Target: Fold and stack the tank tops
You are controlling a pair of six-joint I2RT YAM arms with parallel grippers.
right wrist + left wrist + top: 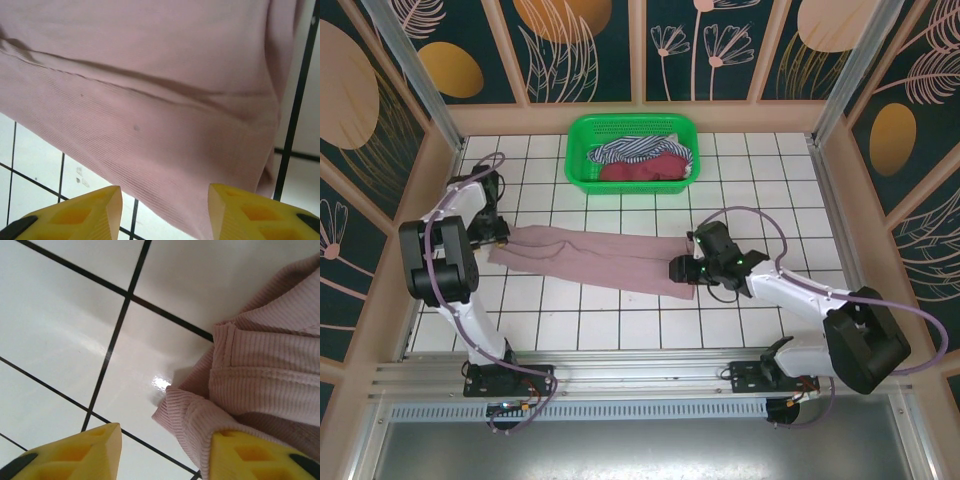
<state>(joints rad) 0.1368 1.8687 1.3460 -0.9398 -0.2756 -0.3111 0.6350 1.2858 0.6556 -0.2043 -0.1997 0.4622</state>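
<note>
The mauve tank top [600, 262] lies as a long band across the middle of the desk [620, 325], reaching from my left pincer [500, 235] to my right pincer [682, 270], so a low pass there meets cloth, while the bare tiles nearer my bases lie open from side to side. At the far edge the green basket [630, 119], heaped with the striped top [625, 150] and maroon top [645, 170], blocks the centre, with bare tiles either side and a free strip between it and the mauve cloth. Wooden walls [435, 200] close in left, right and far.
</note>
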